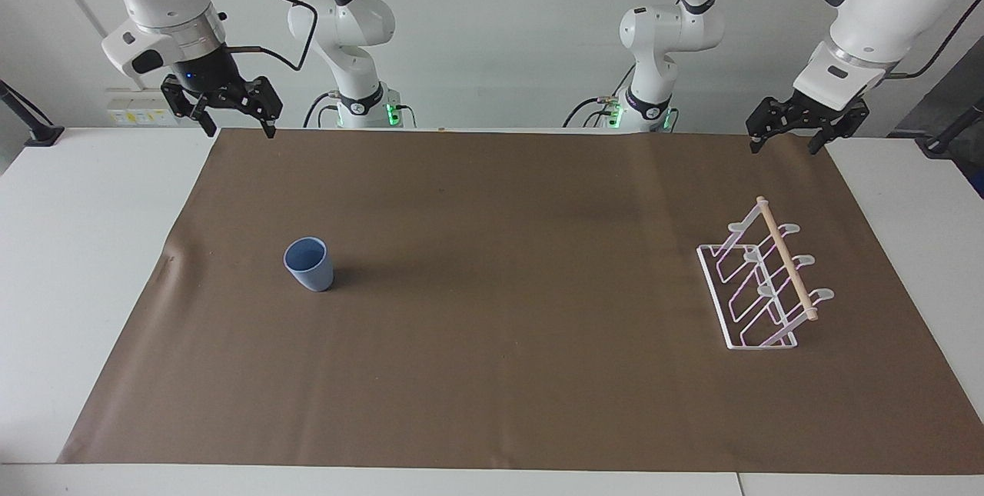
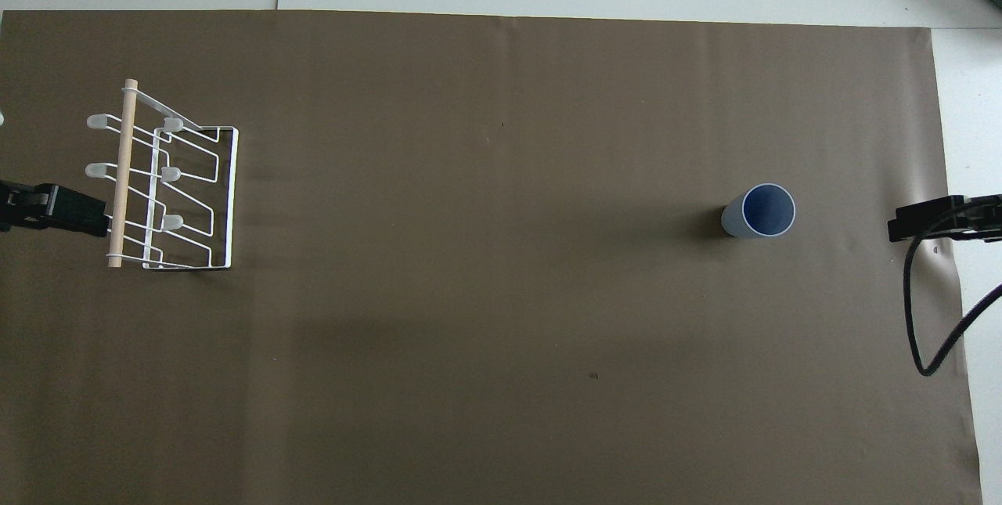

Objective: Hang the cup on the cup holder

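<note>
The light blue cup stands upright, rim up, on the brown mat toward the right arm's end of the table; it also shows in the overhead view. The white wire cup holder with its wooden dowel stands toward the left arm's end, and shows in the overhead view too. Its prongs are bare. My right gripper hangs open and empty, raised over the mat toward the right arm's end, apart from the cup. My left gripper hangs open and empty, raised over the mat toward the left arm's end, apart from the holder.
The brown mat covers most of the white table. A black cable hangs from the right arm over the mat's edge. White table margins run along both ends.
</note>
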Motion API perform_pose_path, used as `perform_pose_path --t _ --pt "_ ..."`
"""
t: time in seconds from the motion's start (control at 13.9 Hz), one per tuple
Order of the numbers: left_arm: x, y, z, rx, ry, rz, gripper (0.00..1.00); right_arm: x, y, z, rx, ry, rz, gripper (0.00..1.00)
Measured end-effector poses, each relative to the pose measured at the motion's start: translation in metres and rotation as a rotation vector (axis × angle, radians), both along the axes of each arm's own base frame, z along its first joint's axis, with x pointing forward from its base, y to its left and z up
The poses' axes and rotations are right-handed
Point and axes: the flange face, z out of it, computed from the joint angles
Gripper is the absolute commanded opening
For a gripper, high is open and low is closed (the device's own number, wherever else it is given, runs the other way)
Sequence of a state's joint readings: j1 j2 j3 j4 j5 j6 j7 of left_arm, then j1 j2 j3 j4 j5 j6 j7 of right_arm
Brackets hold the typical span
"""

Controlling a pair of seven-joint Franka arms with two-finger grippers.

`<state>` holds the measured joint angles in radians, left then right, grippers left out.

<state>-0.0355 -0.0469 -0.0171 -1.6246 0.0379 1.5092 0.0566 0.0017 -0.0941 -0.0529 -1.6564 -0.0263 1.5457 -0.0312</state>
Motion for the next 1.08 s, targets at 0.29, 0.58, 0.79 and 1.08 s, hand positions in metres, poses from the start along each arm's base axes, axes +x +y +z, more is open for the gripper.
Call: perform_pose_path --t 0.29,0.58,0.79,1.08 --pt "-0.0002 -0.0002 -0.0007 0.0 0.002 0.002 1.0 0.0 0.0 -0.0001 0.0 0.0 0.0 1.0" --pt "-0.0003 -0.0005 -0.0007 0.0 0.002 0.002 1.0 -0.0008 -0.0002 0.0013 0.0 -0.003 0.0 1.0" --pt "-0.0003 -0.0008 -0.0006 0.001 0.002 0.003 1.0 -0.0027 -0.0017 0.0049 0.0 -0.011 -0.003 1.0" --pt "-0.0003 -0.0006 -0.0006 0.001 0.002 0.005 1.0 -0.0053 0.0006 0.005 0.0 -0.011 0.001 1.0"
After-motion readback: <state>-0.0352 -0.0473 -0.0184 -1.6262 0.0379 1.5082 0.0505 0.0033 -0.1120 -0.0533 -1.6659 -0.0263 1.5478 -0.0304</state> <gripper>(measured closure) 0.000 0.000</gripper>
